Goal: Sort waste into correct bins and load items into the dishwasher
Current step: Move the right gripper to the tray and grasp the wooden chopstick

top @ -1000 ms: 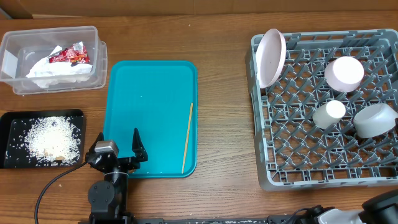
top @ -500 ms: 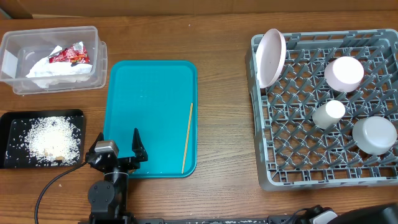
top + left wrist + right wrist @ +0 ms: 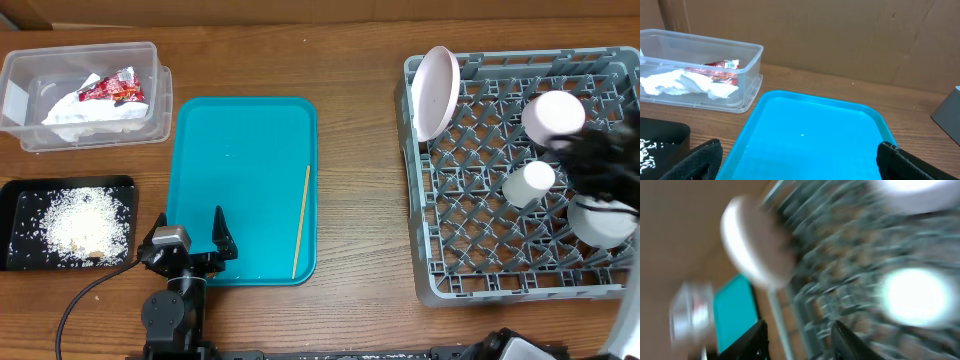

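Judging work finished: napkins (image 3: pixel 80 112) binned, bowl (image 3: pixel 605 225) inside dish rack (image 3: pixel 430 285); I read left pincer (image 3: pixel 799 147) wide, right pincer (image 3: pixel 800 327) parted, empty.

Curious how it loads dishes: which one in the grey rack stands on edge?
The large pale plate in the rack's far left corner; pink bowl, cup and white bowl show round faces upward.

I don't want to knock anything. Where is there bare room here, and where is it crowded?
Free: the wood strip between the teal tray and the dish rack; the tray floor left of the wooden stick; the rack's lower-left pegs. Crowded: the rack's right side, with pink bowl, cup, white bowl and the right arm.
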`<control>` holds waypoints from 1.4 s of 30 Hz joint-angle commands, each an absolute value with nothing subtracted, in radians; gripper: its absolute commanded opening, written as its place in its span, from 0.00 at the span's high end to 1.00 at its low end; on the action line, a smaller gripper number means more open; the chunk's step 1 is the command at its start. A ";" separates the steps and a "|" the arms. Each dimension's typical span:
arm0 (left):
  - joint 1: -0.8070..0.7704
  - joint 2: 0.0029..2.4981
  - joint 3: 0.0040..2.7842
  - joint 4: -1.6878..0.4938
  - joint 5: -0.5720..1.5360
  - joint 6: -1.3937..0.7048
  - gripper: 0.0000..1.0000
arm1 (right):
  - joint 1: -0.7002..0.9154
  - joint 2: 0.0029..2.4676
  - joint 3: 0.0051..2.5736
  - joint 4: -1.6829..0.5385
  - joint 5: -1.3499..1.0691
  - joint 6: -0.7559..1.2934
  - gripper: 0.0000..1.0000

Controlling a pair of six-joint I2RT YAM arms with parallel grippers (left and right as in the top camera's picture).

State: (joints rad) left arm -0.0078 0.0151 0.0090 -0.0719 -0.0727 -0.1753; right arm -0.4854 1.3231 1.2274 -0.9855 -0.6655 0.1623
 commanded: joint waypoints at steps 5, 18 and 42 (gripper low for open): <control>-0.012 0.006 0.005 -0.070 -0.085 -0.153 0.00 | -0.112 1.320 1.256 -0.901 -0.720 0.075 0.50; -0.012 0.006 0.005 -0.070 -0.085 -0.153 0.00 | 0.579 1.468 1.256 -0.730 -0.105 0.612 0.55; -0.012 0.006 0.005 -0.070 -0.085 -0.153 0.00 | 0.952 1.938 1.256 -0.535 0.124 0.809 0.60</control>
